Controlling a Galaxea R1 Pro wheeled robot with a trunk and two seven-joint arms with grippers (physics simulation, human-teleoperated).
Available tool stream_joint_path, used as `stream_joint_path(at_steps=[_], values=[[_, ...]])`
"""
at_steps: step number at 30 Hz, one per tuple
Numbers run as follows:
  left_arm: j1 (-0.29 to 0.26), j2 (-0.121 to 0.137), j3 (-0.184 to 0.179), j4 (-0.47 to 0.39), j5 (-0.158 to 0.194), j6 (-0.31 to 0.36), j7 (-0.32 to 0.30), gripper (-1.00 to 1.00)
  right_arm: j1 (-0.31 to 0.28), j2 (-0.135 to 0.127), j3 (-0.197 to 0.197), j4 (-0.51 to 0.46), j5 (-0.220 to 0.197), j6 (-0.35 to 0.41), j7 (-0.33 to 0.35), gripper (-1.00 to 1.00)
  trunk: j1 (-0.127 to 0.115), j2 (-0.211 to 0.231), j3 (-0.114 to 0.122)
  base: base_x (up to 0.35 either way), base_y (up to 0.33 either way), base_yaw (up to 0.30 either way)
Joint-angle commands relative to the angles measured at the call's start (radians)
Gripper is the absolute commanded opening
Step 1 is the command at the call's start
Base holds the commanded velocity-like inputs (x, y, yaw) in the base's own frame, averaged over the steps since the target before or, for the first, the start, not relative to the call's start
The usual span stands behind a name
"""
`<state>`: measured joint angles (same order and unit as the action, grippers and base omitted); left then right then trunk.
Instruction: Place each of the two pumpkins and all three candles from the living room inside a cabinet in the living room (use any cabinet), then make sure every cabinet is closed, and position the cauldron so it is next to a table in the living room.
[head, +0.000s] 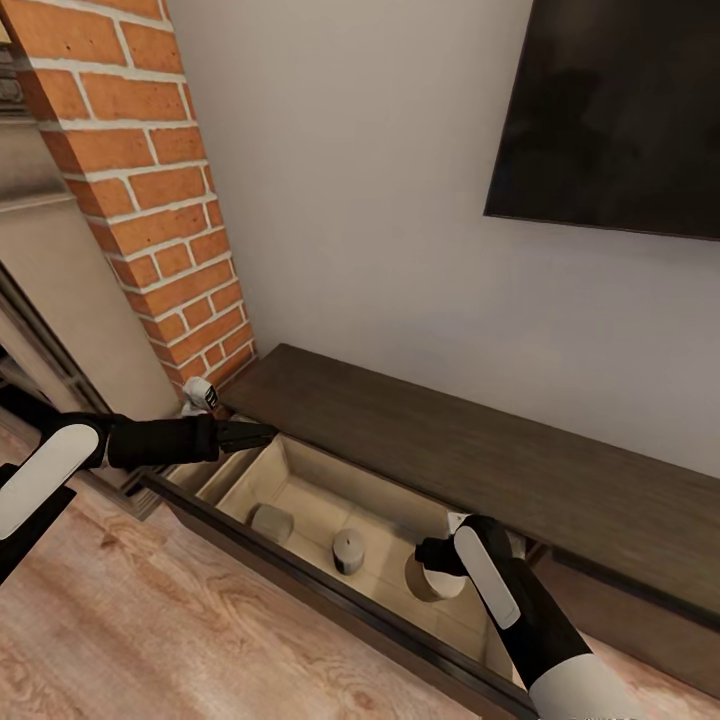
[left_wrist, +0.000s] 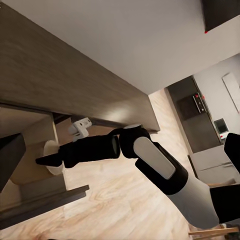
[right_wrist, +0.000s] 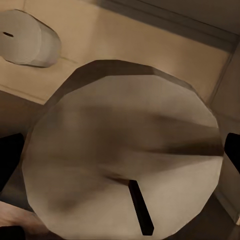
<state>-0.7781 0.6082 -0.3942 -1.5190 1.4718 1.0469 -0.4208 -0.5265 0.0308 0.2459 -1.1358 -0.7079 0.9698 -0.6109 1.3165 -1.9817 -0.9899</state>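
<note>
Head view: the cabinet (head: 480, 450) has a drawer (head: 330, 500) pulled open. Two candles (head: 272, 522) (head: 348, 550) lie inside; a third candle (head: 430, 580) sits under the right gripper (head: 432, 556). Left gripper (head: 255, 434) hovers at the drawer's far end, jaws wide open.

Left wrist view: right gripper (left_wrist: 45, 161) reaches into the drawer at the candle (left_wrist: 50, 157).

Right wrist view: candle (right_wrist: 125, 150) between dark jaws at either edge; gripping or released, I cannot tell.

Candles nearly done, seemingly; pumpkins, closing, cauldron remain.

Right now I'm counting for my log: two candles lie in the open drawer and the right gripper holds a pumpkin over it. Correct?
Not a pumpkin. The right gripper holds a third candle, as the right wrist view shows. The other two candles do lie in the open drawer.
</note>
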Motion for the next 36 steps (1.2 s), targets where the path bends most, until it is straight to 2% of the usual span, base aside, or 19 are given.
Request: stream_joint_path(at_steps=[1, 8, 32, 36], values=[[-0.001, 0.001, -0.002, 0.0, -0.005, 0.0, -0.009, 1.0, -0.004, 0.0, 0.001, 0.008, -0.013, -0.015, -0.012, -1.0, 0.004, -0.008, -0.004, 0.0, 0.0, 0.0], [-0.001, 0.001, -0.002, 0.0, -0.005, 0.0, -0.009, 1.0, -0.015, -0.001, 0.001, 0.046, -0.013, -0.064, -0.008, -1.0, 0.031, -0.057, -0.026, 0.0, 0.0, 0.0], [-0.001, 0.001, -0.002, -0.002, -0.006, 0.0, -0.009, 1.0, -0.023, -0.003, -0.002, 0.075, -0.013, -0.074, -0.007, -1.0, 0.123, -0.225, -0.101, 0.0, 0.0, 0.0], [-0.001, 0.001, -0.002, -0.003, -0.006, 0.0, -0.009, 1.0, -0.04, -0.002, -0.002, 0.121, -0.013, -0.1, -0.006, -1.0, 0.138, -0.253, -0.114, 0.0, 0.0, 0.0]])
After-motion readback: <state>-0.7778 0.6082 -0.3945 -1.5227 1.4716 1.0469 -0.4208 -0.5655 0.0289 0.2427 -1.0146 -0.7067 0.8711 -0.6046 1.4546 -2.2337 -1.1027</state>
